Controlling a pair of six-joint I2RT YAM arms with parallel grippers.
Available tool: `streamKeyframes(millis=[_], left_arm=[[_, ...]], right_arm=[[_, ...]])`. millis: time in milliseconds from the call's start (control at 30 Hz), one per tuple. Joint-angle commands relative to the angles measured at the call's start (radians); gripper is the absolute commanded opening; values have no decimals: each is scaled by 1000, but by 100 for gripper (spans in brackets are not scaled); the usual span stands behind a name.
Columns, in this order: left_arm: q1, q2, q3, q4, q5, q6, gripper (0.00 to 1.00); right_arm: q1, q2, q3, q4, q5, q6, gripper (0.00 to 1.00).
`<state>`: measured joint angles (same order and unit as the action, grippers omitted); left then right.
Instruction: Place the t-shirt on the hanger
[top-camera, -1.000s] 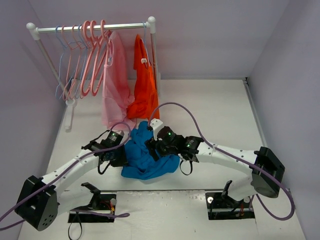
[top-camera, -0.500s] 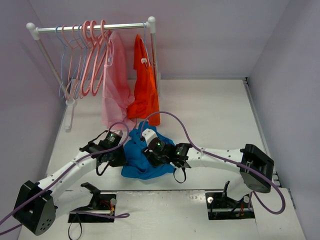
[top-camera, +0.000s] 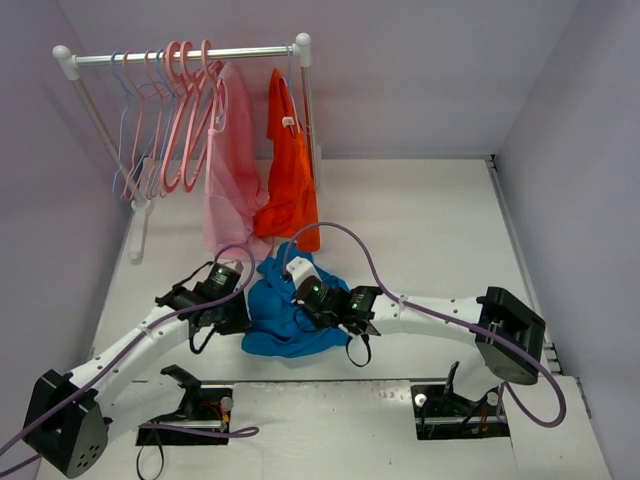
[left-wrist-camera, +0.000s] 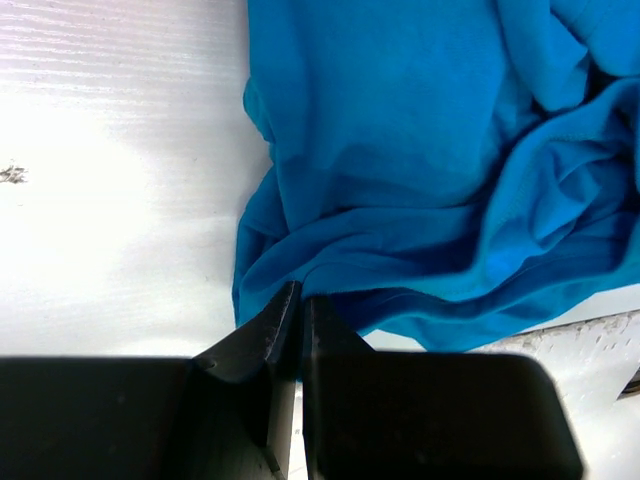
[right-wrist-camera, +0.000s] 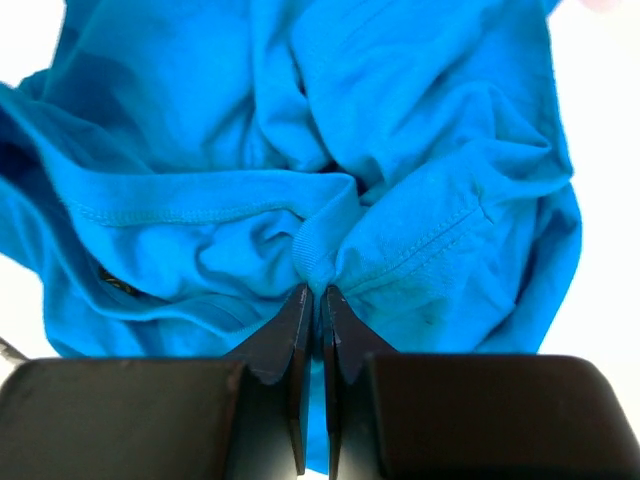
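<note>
A matte white tabletop (top-camera: 430, 230) lies between plain pale lilac walls (top-camera: 420, 70), with a white tube rack (top-camera: 185, 55) standing at the far left. On its rail hang a few thin pale blue hangers (top-camera: 120, 125) at the left end, a cluster of slim pink hangers (top-camera: 185, 110), one sheer pale pink garment (top-camera: 232, 170) and one orange garment (top-camera: 288, 170). The single t-shirt (top-camera: 280, 320), bright blue soft knit with a stitched hem, lies crumpled in a heap on the near middle of the tabletop, between the two arms. The right tool (right-wrist-camera: 322, 300) is pressed together, pinching a raised fold of it. The left tool (left-wrist-camera: 300, 305) is pressed together at the heap's left edge; whether it has caught cloth there cannot be told.
</note>
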<state>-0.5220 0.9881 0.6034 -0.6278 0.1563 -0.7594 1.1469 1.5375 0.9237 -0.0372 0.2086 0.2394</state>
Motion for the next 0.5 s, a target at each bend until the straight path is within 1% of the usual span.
streamKeyframes(millis=[0,33,133,200,333,367,433,467], left_arm=[[-4,-40,129,-34,-15,50,0],[-4,-45,155,-48,-22,63,0],[-4,-69,315,-112,-62,126,0],[-4,-60,498,-167,-108,191,0],[-4,8,743,-234,-147,272,0],[-4,45,866,-250,-166,310,0],[-4,84,995,-262,-182,347,0],[-4,117,1107,-266,-196,378,0]], right_arm=[[3,-60,58,-28,138,-10,0],[2,-84,70,-36,162,-17,0],[-2,-175,149,-59,263,-64,0],[-3,-243,206,-70,339,-104,0],[-3,-309,364,-76,419,-222,0],[-3,-323,432,-78,449,-286,0],[-3,-329,506,-76,473,-351,0],[-3,-325,578,-75,486,-404,0]])
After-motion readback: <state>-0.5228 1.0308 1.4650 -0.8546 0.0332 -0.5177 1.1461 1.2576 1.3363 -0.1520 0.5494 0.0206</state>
